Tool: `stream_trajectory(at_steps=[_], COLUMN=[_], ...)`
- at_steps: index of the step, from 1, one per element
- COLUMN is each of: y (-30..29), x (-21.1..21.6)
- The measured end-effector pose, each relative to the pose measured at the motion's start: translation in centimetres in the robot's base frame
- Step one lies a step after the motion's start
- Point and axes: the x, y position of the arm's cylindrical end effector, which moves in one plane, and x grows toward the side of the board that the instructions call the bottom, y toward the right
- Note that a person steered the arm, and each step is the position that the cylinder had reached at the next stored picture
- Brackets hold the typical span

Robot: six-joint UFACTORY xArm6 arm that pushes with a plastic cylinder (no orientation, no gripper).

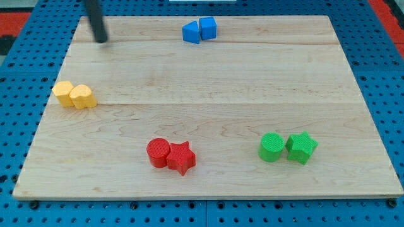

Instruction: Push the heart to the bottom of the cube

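Two yellow blocks touch at the view's left: the right one [83, 96] looks rounded like a heart, the left one [63, 93] is more angular. Two blue blocks touch at the view's top: the right one [207, 28] looks like the cube, the left one [191, 33] has a slanted, wedge-like shape. My tip [101, 40] is moving at the upper left of the board, well above the yellow pair and far to the left of the blue pair. It touches no block.
A red round block [158, 152] and a red star [181, 157] touch near the bottom centre. A green round block [272, 147] and a green star [302, 147] touch at the lower right. The wooden board [208, 82] lies on a blue pegboard.
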Motion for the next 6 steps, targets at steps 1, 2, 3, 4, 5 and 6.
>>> stream_trajectory(at_steps=[1, 2, 3, 4, 5, 6], y=[-4.2, -3.7, 1.3, 13.2, 18.0, 19.1], x=[7.8, 11.2, 16.6, 15.8, 17.2, 18.4])
